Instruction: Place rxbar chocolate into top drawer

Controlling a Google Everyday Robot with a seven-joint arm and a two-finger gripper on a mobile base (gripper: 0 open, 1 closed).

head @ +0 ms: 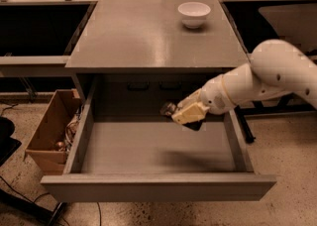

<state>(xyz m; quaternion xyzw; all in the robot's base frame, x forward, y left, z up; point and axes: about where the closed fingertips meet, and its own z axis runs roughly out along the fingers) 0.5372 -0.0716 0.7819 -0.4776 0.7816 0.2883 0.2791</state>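
My gripper (184, 115) hangs over the open top drawer (158, 146), toward its back right, a little above the floor of the drawer. Its cream fingers are shut on the rxbar chocolate (169, 109), a small dark bar. One dark end pokes out to the left and another dark bit shows below the fingers. The white arm reaches in from the right edge of the view. The drawer is pulled out wide and its grey inside holds nothing else.
A white bowl (194, 14) stands on the grey cabinet top (143, 36) at the back right. A brown cardboard box (49, 131) with small items sits on the floor to the left of the drawer. Dark shelving flanks the cabinet.
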